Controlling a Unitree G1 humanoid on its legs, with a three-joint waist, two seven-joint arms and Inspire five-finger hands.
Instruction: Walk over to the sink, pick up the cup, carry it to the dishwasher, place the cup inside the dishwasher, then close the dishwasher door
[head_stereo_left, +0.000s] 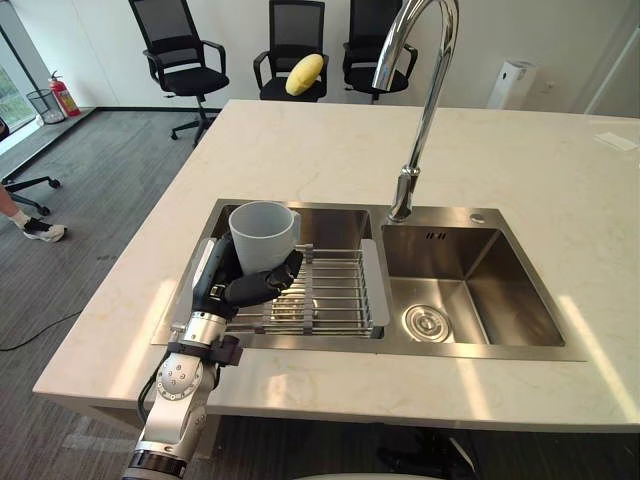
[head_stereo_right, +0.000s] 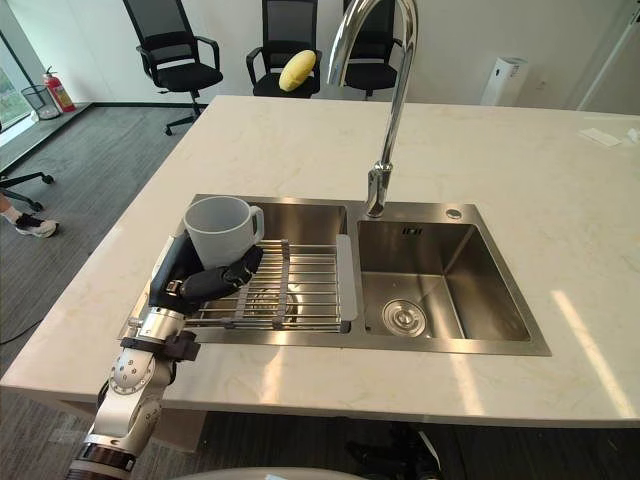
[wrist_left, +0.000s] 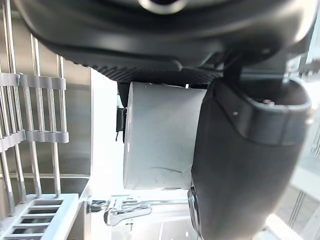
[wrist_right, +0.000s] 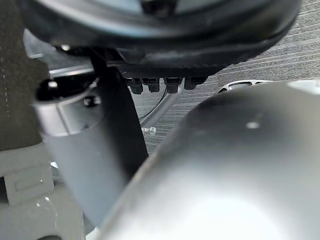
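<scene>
1. Left hand (head_stereo_left: 240, 285), dark, at the near left corner of the sink. Fingers and thumb are curled round the lower body of the cup, with the thumb lying across the side facing the camera.
2. Pale grey ceramic cup (head_stereo_left: 263, 235), upright with its mouth up and its handle turned towards the faucet side. It is held in the left hand over the left basin, at the left end of the rack. The hand hides its base, so contact with the rack cannot be told.
3. Wire dish rack (head_stereo_left: 335, 290), metal with pale end pieces, spanning the left basin.
4. Stainless steel double sink (head_stereo_left: 480, 345), set into the worktop, with a round drain (head_stereo_left: 427, 322) in the right basin.
5. Chrome gooseneck faucet (head_stereo_left: 420, 110), standing at the sink's far rim between the basins.
6. Pale marble-patterned worktop (head_stereo_left: 520, 160), surrounding the sink.
7. Black office chairs (head_stereo_left: 180, 50), in a row beyond the worktop. A yellow cushion-like object (head_stereo_left: 304, 74) lies on the middle one.
8. Red fire extinguisher (head_stereo_left: 63, 95), on the floor at far left.
9. Right hand (wrist_right: 150, 35), seen in its own wrist view over grey carpet. It is open.
</scene>
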